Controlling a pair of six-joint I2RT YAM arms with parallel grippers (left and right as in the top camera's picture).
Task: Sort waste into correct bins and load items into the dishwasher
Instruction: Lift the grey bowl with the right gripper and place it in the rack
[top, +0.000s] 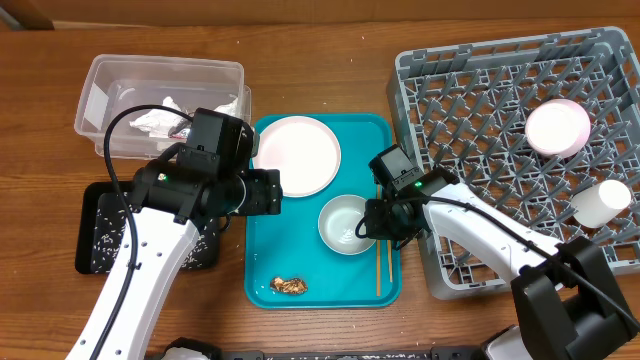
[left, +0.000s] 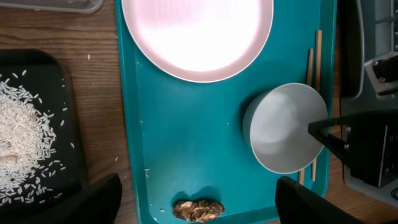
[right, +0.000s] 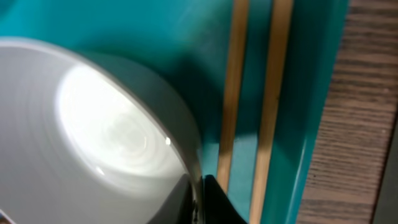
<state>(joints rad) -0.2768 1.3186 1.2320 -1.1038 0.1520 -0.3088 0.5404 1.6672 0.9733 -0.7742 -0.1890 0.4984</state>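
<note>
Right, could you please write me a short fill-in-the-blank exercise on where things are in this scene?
The bowl on the teal tray is gripped at its rim by the ____ hand.
The rice grains lie in the ____ tray.
The crumpled paper sits in the ____ plastic tub.
The small cup sits in the ____ dish rack.
Missing words: right; black; clear; grey.

I see a tub (top: 160, 100) at upper left, with a small tray (top: 88, 205) holding rice (left: 22, 140) below it. On the large tray (top: 300, 240) at centre, a plate (top: 297, 155) lies at the top, a bowl (top: 345, 222) lower right, chopsticks (top: 378, 270) along the right edge and a scrap (top: 290, 286) at the bottom. A rack (top: 480, 150) fills the right.
</note>
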